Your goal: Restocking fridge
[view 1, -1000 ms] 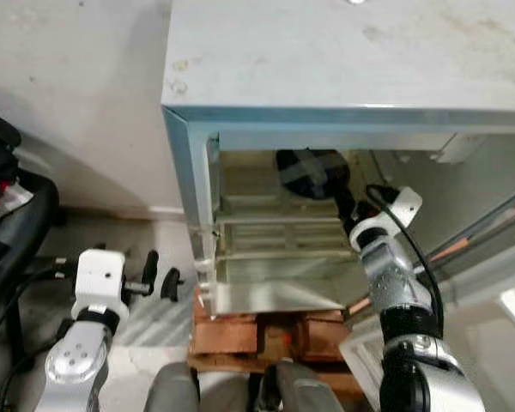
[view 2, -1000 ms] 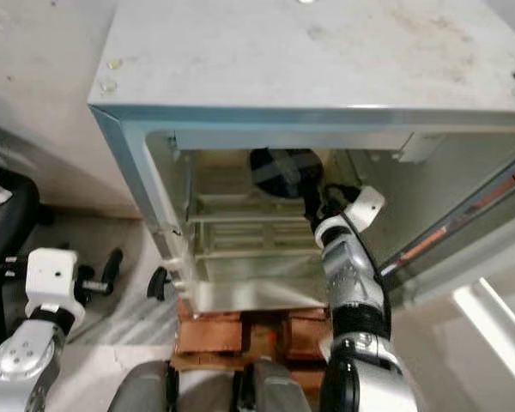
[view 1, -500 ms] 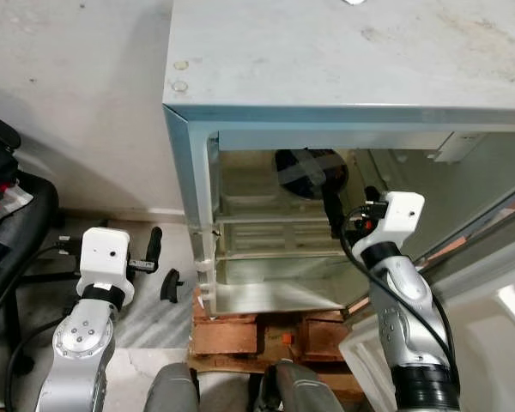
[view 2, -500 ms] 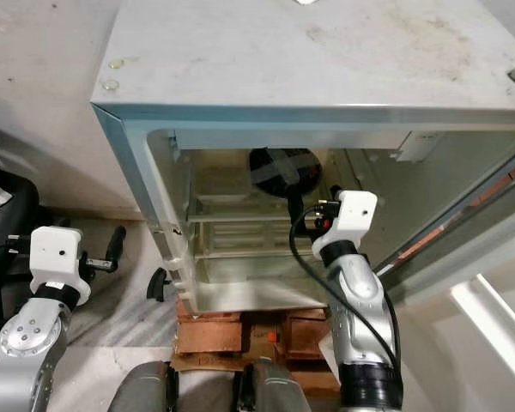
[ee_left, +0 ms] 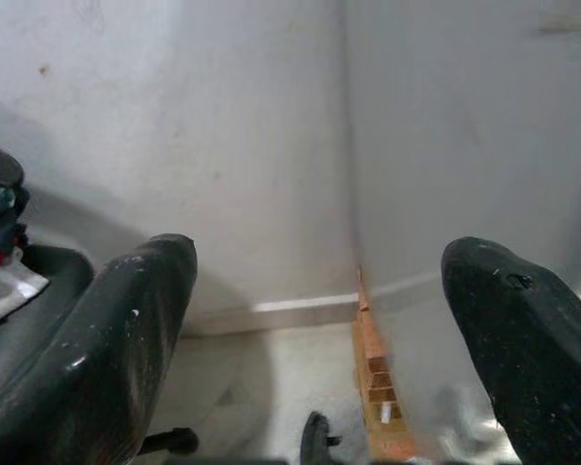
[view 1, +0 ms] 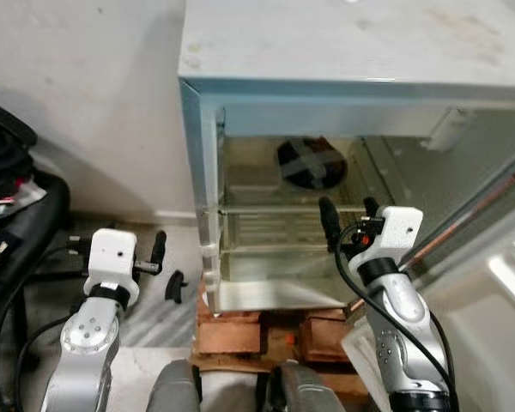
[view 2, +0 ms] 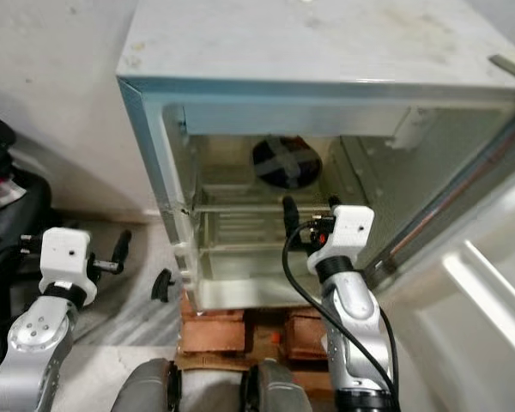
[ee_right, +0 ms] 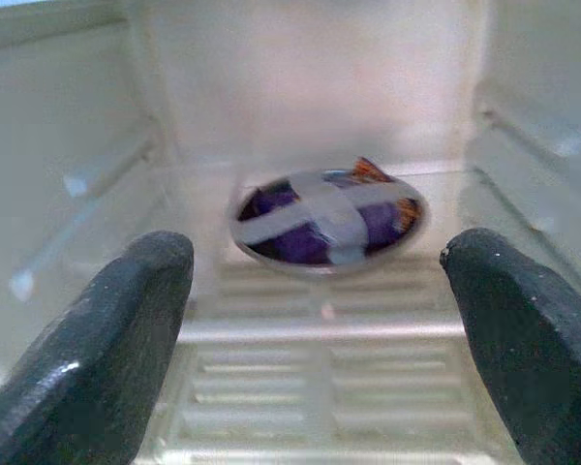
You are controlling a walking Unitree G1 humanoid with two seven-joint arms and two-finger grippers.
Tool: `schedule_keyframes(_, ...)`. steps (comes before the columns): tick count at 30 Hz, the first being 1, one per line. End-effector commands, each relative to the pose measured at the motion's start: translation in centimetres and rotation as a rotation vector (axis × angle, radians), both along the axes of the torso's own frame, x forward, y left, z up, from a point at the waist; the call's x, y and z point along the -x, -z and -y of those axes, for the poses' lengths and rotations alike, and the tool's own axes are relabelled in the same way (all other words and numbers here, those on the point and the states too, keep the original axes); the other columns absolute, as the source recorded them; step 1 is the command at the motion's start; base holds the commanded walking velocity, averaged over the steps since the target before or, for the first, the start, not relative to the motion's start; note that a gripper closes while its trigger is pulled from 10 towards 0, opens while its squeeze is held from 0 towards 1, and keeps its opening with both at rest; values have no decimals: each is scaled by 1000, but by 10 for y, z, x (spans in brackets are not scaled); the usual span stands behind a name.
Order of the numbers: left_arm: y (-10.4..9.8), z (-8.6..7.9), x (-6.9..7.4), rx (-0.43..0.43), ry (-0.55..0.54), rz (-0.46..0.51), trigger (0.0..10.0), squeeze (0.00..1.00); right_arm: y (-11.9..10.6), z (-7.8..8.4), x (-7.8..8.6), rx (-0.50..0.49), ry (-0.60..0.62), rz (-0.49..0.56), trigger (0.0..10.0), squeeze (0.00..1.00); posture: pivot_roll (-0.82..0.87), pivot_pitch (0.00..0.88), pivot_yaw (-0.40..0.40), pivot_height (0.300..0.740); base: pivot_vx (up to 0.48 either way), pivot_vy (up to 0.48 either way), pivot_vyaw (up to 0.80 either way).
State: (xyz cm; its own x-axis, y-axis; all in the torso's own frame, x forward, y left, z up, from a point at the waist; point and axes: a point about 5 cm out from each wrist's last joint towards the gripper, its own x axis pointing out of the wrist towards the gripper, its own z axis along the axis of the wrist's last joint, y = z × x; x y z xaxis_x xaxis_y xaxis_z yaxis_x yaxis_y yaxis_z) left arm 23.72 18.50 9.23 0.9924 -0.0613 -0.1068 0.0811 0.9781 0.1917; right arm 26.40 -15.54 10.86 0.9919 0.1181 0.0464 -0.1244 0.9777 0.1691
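With its fingers (ee_right: pixel 97 358) spread and released, the right gripper (view 1: pixel 347 221) hangs just before the open fridge (view 1: pixel 326 51), level with the upper shelf (view 2: pixel 240 206). Far back on that shelf lies a round dark package (ee_right: pixel 326 217) crossed with pale tape. Low on the left beside the fridge, the left gripper (view 1: pixel 166 265) also has its fingers apart, grasping nothing. Bricks (view 1: pixel 227 330) support the fridge.

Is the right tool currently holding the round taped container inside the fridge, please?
No, the right tool is open and empty, with the round container lying apart on the fridge shelf beyond its fingers.
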Motion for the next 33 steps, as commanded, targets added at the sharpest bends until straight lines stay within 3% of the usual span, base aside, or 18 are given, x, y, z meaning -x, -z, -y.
schedule_keyframes(1, 3, -3, 0, -13, 1, -9, 10000, 0, -2, 3, 2, 3, 20, 4, 10000, 0, 61, 68, -50, 740, -337, 0, 0)
schedule_keyframes(9, 9, 2, -7, -19, 28, -9, 10000, 0, 5, 8, 5, -28, 41, -18, 10000, 0, 60, 17, -39, 740, -335, 0, 0)
schedule_keyframes(15, 11, 6, -21, -40, 60, 2, 10000, 0, 8, 6, -2, 34, 43, -5, 10000, 0, 29, 0, -5, 740, -329, 0, 0)
schedule_keyframes(20, 10, 8, -35, -64, 90, 25, 10000, 0, 15, 11, -11, 111, 125, -22, 10000, 0, 17, 0, 12, 740, -267, 0, 0)
schedule_keyframes(28, 16, 12, -36, -83, 118, 29, 10000, 0, 27, 20, -4, 101, 141, -56, 10000, 0, 20, 0, -9, 740, -286, 0, 0)
schedule_keyframes(33, 26, 11, -28, -73, 98, 4, 10000, 0, 35, 24, 1, 151, 168, -86, 10000, 0, 28, 0, -24, 740, -239, 0, 0)
